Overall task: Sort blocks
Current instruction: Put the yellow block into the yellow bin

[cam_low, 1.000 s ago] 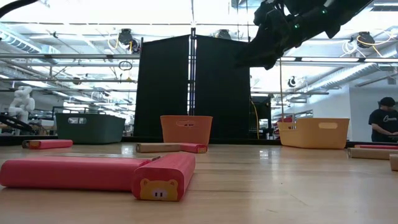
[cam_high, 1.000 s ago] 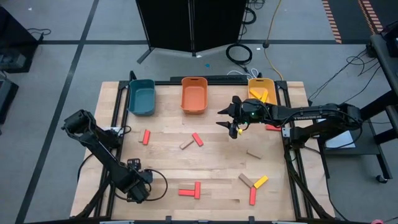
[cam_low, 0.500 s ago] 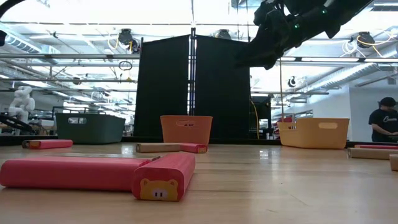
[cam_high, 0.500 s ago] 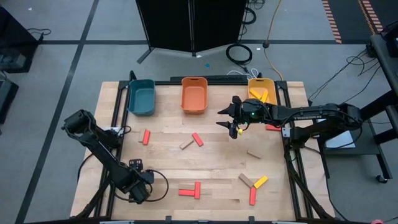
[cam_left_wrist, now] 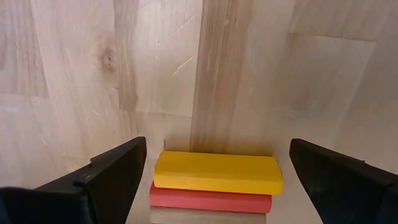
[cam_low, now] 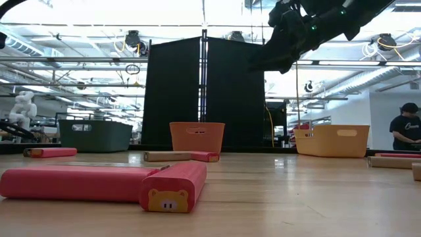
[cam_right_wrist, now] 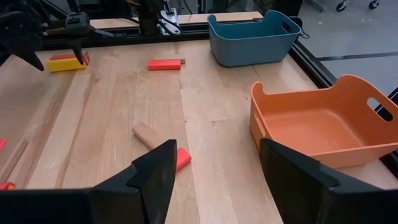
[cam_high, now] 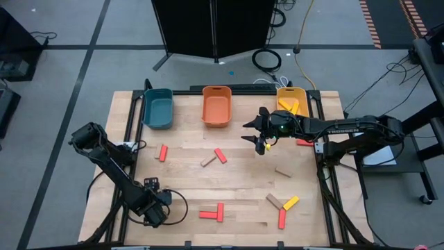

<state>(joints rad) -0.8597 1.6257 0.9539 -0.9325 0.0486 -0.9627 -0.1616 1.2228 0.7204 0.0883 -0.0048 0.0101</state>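
Observation:
The blocks lie scattered over the wooden table. My left gripper points down near the table's near left corner and is open. Its fingers stand on either side of a yellow block that lies against a red block, touching neither. My right gripper hangs open in the air in front of the orange bin and the yellow bin, with nothing between its fingers. Yellow blocks lie in the yellow bin.
A teal bin stands at the far left. Loose blocks: red, tan with red, tan, a tan, yellow and red cluster, two red ones. A person stands beyond the table.

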